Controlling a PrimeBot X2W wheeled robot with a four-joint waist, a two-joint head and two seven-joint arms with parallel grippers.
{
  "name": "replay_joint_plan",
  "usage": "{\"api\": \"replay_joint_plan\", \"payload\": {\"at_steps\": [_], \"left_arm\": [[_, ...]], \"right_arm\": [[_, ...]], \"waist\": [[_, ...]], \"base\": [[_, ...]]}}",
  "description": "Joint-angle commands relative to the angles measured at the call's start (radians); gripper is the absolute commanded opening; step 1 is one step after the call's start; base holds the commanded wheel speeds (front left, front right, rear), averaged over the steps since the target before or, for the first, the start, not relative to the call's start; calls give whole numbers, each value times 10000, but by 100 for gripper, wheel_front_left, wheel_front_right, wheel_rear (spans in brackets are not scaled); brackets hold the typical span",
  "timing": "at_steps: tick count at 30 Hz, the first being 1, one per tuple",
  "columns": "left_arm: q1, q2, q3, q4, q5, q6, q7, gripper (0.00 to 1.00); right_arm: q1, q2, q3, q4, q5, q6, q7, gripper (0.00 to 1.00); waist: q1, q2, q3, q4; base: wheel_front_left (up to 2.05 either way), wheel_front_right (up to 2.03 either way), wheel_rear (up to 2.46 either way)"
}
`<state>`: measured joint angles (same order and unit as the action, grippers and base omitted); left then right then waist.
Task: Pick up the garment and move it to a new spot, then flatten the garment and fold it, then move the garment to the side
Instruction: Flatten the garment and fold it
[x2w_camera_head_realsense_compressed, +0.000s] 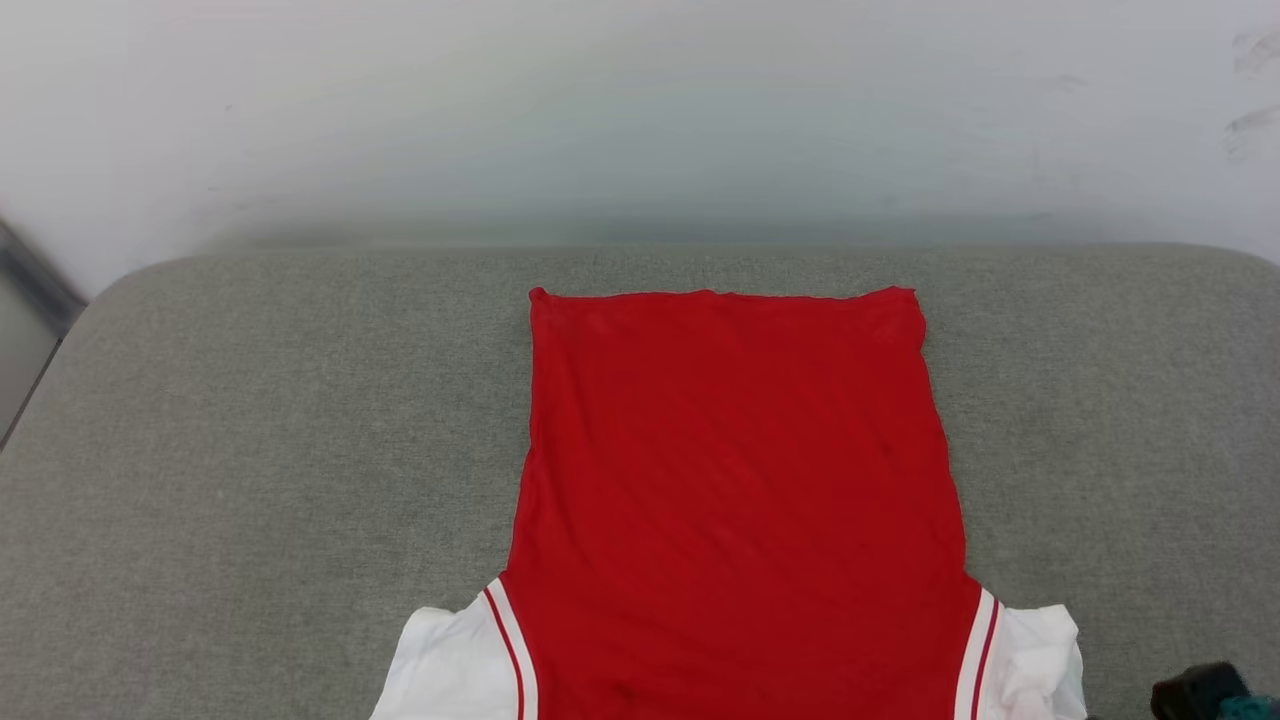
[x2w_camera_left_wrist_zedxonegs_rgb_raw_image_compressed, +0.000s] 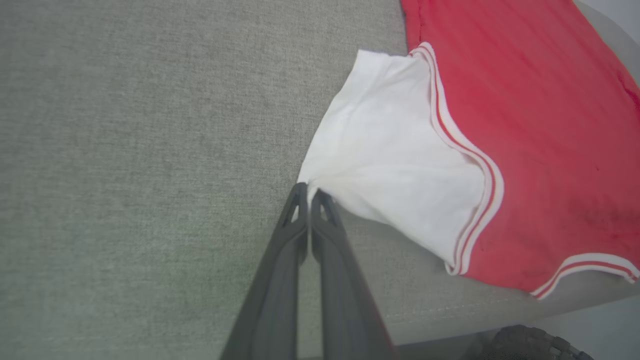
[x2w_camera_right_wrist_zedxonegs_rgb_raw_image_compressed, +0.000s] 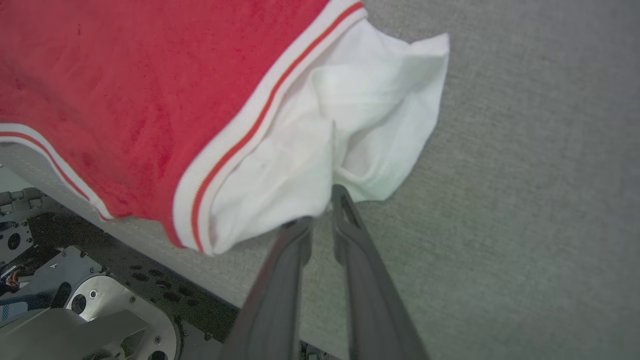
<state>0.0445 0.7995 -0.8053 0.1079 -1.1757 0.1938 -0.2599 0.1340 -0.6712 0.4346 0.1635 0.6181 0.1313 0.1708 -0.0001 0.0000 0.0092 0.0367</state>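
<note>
Left end effector (x2w_camera_left_wrist_zedxonegs_rgb_raw_image_compressed: 305, 192) pinches one garment sleeve, right end effector (x2w_camera_right_wrist_zedxonegs_rgb_raw_image_compressed: 320, 206) partly open at the other.

The garment (x2w_camera_head_realsense_compressed: 735, 480) flat on the padded surface (x2w_camera_head_realsense_compressed: 250, 450), right of centre, hem toward the wall (x2w_camera_head_realsense_compressed: 640, 120) behind, sleeves at the near edge, left gripper (x2w_camera_left_wrist_zedxonegs_rgb_raw_image_compressed: 306, 192) at the left sleeve's corner, right gripper (x2w_camera_right_wrist_zedxonegs_rgb_raw_image_compressed: 322, 210) at the right sleeve

Plain red over the shirt (x2w_camera_head_realsense_compressed: 735, 480) body, white on both short sleeves. At each armhole seam, a white band with a thin red stripe through it; same striped band along another curved edge in the wrist views. Underneath, mottled grey weave on the table (x2w_camera_head_realsense_compressed: 250, 450). Off-white wall (x2w_camera_head_realsense_compressed: 640, 100), faint grey smudges. Dark grey on left fingers (x2w_camera_left_wrist_zedxonegs_rgb_raw_image_compressed: 272, 295) and right fingers (x2w_camera_right_wrist_zedxonegs_rgb_raw_image_compressed: 370, 300). Silver and black on the base (x2w_camera_right_wrist_zedxonegs_rgb_raw_image_compressed: 100, 310).
</note>
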Motion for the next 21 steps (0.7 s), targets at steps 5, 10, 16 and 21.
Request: {"api": "replay_joint_plan", "payload": {"at_steps": [5,10,16,21], "left_arm": [[-411,-90,-4,-376,399,152,-60,0],[-707,-80,120,-852,721,314,-65,0],[-1333,-97,246,-1409,1295,446,-69,0],[-1912,-222,248,-1780,1776,464,-67,0]], "right_arm": [[-555,-43,-1443,-1239,-338,-9,584,100],[-1907,-333,-2919,-2476,-649,-9,1272,100],[-4869,-956,-3221,-2750,-385,-9,2859,100],[-7475,-1413,-2226,-2061,105,-9,5413,100]], "waist": [[1,0,220,150],[1,0,686,364],[1,0,1674,839],[1,0,2710,1326]], "base": [[0,0,0],[0,0,0],[0,0,0],[0,0,0]]}}
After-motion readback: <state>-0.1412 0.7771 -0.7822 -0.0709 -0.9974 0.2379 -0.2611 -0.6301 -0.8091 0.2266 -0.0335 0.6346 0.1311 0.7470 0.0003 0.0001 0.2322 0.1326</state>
